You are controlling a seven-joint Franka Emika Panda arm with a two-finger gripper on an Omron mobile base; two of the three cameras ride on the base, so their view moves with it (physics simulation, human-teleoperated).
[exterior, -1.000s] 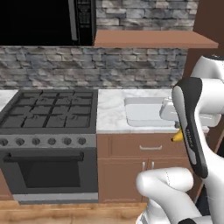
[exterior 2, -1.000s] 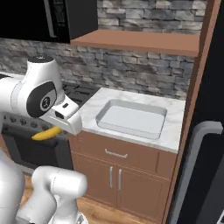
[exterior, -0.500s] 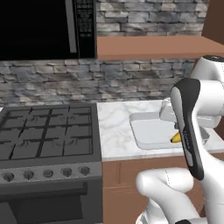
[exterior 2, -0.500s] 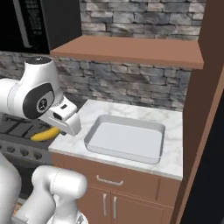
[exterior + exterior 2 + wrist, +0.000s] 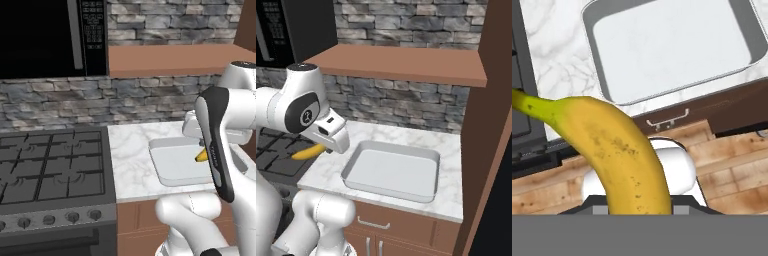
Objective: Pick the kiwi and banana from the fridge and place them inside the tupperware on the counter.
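From the left base view, the curved yellow banana (image 5: 201, 156) peeks out beside the white arm, only lining up in this view with the shallow pale grey tray with the raised rim (image 5: 170, 176). That tray sits at the front right of the white marble surface (image 5: 131, 160), close to its front edge, with bare marble between it and the black stove top (image 5: 50, 167).

Over to the right base view: the banana (image 5: 308, 152) juts out left from under the hand, above the surface's left edge where it meets the stove, just short of the tray (image 5: 390, 170). A brown wooden shelf (image 5: 401, 62) hangs overhead, open air beneath it.

Hand view now: the fingers are clenched on the banana (image 5: 607, 145), and beyond it lies the tray (image 5: 672, 45), nothing inside.
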